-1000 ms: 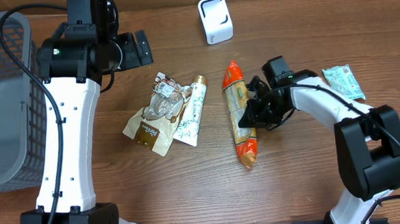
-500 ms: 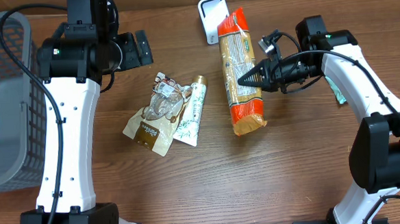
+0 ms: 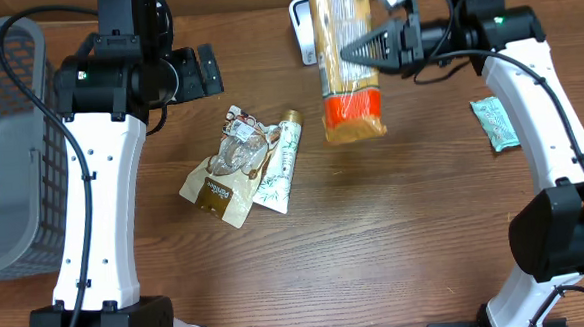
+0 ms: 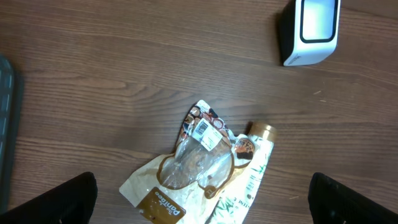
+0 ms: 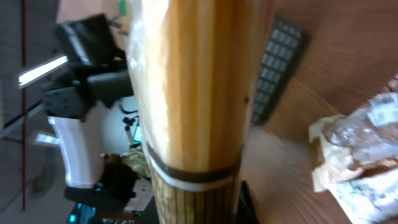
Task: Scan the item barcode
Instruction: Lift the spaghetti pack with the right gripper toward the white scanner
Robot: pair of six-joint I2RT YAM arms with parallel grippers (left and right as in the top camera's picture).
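Tabletop is brown wood grain with a smooth, low-sheen finish, and the long packet up at twelve o'clock is shiny plastic film, tan with an orange-red band. The scanner looks like smooth glossy white plastic, the pouch mid-table is matt kraft-paper brown with a clear glossy window, and the tube beside it is white printed plastic with a metallic gold cap. At nine o'clock the basket is matt grey plastic mesh, the sachet at three o'clock is crinkly green film, and the arm shells are smooth white plastic.
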